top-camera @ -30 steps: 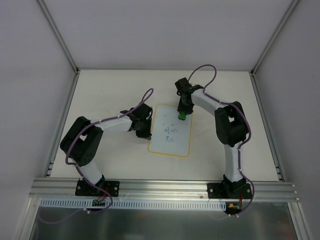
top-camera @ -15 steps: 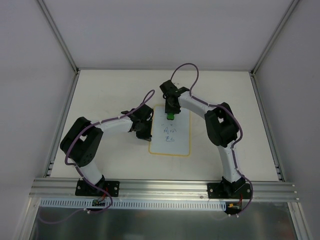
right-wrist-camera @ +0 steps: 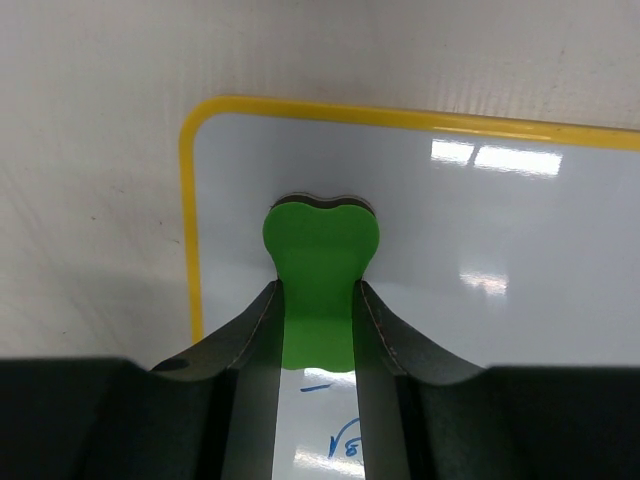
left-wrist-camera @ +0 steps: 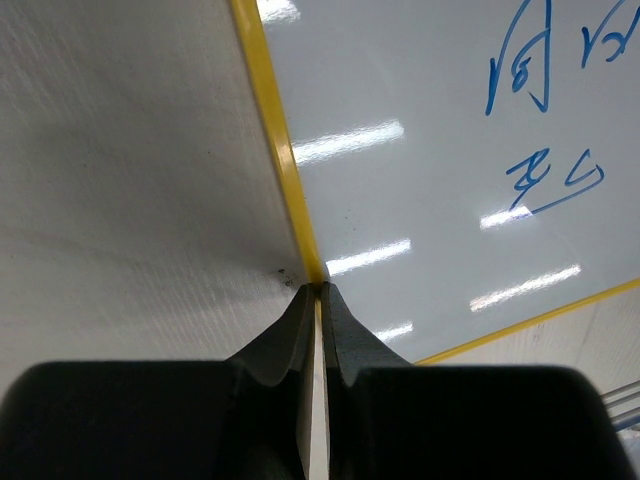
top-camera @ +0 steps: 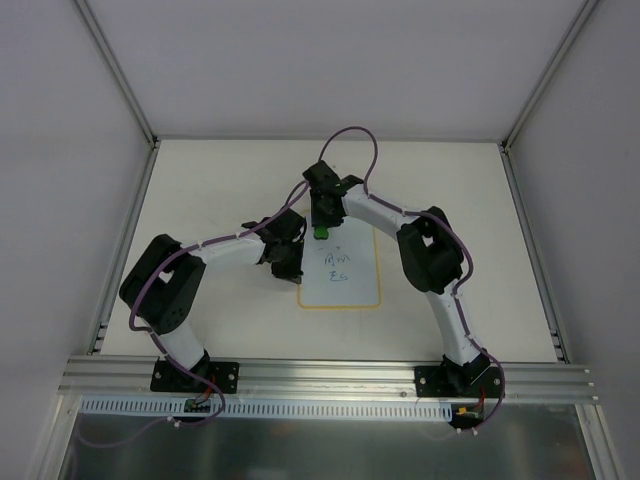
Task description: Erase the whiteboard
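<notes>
The whiteboard (top-camera: 358, 285) lies flat mid-table, white with a yellow rim and blue handwritten marks (top-camera: 337, 263) in its middle. My right gripper (top-camera: 320, 226) is shut on a green eraser (top-camera: 320, 233) and holds it on the board near its far left corner. The right wrist view shows the eraser (right-wrist-camera: 320, 235) between my fingers on the white surface (right-wrist-camera: 480, 220), with blue marks just in front of it. My left gripper (top-camera: 290, 262) is shut, its tips (left-wrist-camera: 320, 290) touching the board's left yellow rim (left-wrist-camera: 283, 165). Blue marks (left-wrist-camera: 545, 178) show in that view.
The cream table (top-camera: 210, 190) is walled by white panels with aluminium posts. An aluminium rail (top-camera: 320, 375) runs along the near edge, where both arm bases are bolted. Purple cables loop above both arms.
My right gripper has slid the eraser leftward along the far part of the board, from its right side to its left corner. The left gripper has not moved.
</notes>
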Robot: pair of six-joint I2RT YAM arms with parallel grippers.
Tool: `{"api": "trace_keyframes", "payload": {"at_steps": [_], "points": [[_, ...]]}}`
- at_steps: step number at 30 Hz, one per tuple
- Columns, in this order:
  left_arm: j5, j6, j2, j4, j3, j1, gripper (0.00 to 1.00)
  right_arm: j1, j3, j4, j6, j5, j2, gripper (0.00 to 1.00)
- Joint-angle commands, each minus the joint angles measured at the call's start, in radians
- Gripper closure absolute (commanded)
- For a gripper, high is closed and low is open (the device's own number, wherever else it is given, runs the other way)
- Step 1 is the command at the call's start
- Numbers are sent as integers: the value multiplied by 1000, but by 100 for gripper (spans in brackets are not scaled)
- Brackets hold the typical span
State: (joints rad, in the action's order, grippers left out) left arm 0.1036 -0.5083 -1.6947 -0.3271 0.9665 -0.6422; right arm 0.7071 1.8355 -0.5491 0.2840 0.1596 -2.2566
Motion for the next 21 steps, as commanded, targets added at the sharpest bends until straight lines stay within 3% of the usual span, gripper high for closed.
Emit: {"api": "trace_keyframes", "payload": {"at_steps": [1, 11, 21], "points": [[-33, 22, -16, -64, -38, -14, 100, 19, 15, 9, -5, -75, -32, 99], [-76, -7, -6, -66, -43, -14, 100, -21, -192, 6, 23, 99, 113, 99], [-81, -18, -6, -66, -40, -14, 100, -74, -416, 5, 50, 129, 247, 99]]}}
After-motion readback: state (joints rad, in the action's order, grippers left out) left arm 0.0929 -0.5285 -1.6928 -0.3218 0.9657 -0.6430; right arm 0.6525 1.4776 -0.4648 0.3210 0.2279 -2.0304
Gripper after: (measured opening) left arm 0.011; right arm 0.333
